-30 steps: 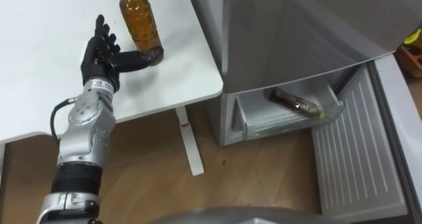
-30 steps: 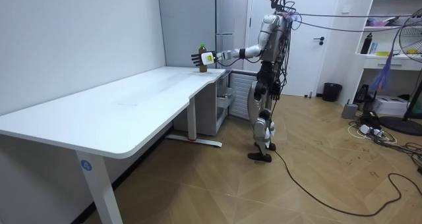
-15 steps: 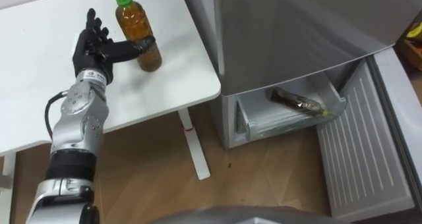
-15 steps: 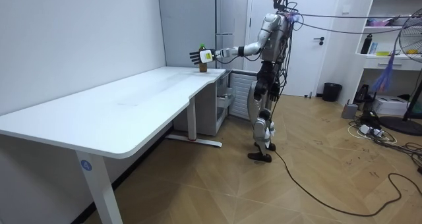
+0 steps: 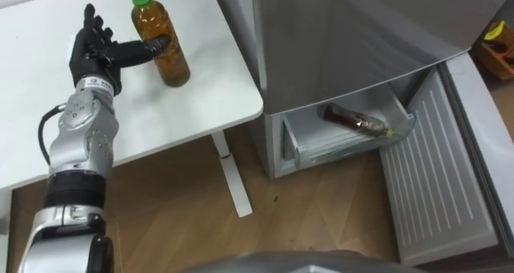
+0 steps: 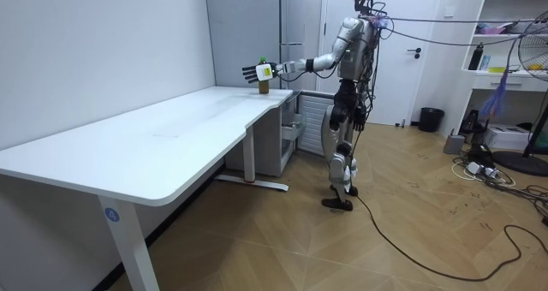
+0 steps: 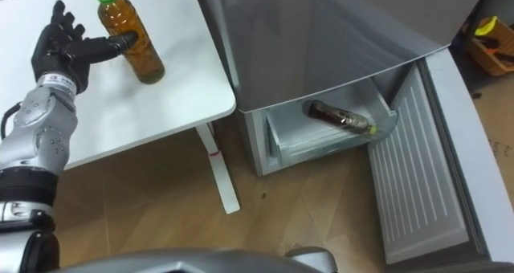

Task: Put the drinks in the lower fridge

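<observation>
A tea bottle [image 5: 163, 46] with a green cap stands upright on the white table [image 5: 48, 112] near its right edge. My left hand [image 5: 90, 51] is open just left of it, fingers straight forward and thumb stretched across the bottle's front, touching it. A second dark bottle [image 5: 354, 121] lies on its side in the pulled-out drawer [image 5: 341, 147] of the lower fridge. In the room view I stand by the fridge with the left hand [image 6: 253, 72] held out at the bottle [image 6: 263, 87], and my right hand [image 6: 335, 120] hangs at my side.
The grey fridge body [image 5: 353, 32] stands right of the table. Its lower door [image 5: 438, 177] is swung open to the right over the wooden floor. The table leg [image 5: 229, 177] stands just left of the fridge.
My left hand has risen along the bottle: the thumb was at its base and now lies across its middle. The view has shifted a little.
</observation>
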Controlling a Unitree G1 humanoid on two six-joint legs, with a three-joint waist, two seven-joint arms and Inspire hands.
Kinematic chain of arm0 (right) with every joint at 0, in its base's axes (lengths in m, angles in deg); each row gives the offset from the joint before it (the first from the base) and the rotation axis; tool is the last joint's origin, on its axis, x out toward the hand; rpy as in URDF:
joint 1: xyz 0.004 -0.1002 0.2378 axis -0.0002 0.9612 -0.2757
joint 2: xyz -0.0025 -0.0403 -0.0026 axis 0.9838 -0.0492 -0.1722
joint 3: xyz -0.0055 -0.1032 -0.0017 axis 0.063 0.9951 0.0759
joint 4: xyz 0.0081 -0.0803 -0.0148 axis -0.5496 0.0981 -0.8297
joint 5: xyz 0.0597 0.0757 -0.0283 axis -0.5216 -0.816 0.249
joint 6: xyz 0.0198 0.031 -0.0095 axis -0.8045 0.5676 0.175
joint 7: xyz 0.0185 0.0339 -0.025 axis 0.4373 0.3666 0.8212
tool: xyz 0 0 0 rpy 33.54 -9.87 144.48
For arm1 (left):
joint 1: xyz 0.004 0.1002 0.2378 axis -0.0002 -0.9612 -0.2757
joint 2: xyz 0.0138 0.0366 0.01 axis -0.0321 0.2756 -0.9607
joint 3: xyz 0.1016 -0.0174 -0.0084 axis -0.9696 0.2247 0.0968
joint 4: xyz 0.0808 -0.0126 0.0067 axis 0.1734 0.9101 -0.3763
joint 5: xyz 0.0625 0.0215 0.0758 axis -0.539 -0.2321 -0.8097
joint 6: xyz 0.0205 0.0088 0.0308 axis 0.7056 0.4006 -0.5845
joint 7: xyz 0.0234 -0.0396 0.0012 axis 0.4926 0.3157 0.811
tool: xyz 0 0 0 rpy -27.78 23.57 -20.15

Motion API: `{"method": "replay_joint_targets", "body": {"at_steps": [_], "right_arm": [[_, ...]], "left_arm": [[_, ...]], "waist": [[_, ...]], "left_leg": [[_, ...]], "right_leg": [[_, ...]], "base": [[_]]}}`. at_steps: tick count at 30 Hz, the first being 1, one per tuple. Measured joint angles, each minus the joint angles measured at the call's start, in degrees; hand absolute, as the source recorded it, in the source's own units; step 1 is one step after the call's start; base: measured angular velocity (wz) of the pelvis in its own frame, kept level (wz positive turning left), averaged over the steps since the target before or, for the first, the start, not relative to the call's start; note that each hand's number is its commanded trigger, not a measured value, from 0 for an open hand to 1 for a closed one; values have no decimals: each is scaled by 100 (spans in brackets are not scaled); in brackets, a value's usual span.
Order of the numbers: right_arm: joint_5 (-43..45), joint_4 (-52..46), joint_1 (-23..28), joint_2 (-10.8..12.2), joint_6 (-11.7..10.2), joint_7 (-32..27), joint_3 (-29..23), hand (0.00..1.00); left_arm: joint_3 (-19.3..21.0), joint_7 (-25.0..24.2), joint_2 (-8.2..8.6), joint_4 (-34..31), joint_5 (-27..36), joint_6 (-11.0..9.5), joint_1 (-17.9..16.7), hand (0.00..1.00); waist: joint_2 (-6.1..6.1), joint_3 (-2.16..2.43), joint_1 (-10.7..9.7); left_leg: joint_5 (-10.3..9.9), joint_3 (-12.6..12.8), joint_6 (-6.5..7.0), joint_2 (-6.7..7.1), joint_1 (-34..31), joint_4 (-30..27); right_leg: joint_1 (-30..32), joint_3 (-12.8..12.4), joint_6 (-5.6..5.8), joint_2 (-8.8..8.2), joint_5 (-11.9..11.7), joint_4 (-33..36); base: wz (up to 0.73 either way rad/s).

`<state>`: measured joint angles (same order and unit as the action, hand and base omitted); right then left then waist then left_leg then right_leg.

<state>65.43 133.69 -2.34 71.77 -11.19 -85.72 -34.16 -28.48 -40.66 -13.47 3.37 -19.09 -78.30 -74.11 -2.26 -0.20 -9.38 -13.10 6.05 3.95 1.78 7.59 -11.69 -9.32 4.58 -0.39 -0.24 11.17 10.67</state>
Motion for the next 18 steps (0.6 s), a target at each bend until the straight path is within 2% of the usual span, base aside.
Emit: {"method": "replay_joint_targets", "body": {"at_steps": [4,10,18], "right_arm": [[2,0,3,-1,-4,-1,-91,0],[42,-1,5,-11,16,3,-102,0],[181,3,-11,-19,187,4,-103,0]], "left_arm": [[-1,-71,-33,149,11,34,5,0],[-1,-85,-172,171,11,98,19,0],[-7,-83,-228,176,16,204,294,0]], "waist": [[8,-5,-15],[34,-19,-89],[18,-10,-142]], "left_leg": [[0,7,0,1,1,15],[0,6,0,4,-30,36],[0,21,0,3,-7,32]], "right_leg": [[-6,-6,0,1,0,-1],[27,-102,0,7,0,0],[35,-279,-2,35,-1,0]], "base": [[0],[0],[-3]]}}
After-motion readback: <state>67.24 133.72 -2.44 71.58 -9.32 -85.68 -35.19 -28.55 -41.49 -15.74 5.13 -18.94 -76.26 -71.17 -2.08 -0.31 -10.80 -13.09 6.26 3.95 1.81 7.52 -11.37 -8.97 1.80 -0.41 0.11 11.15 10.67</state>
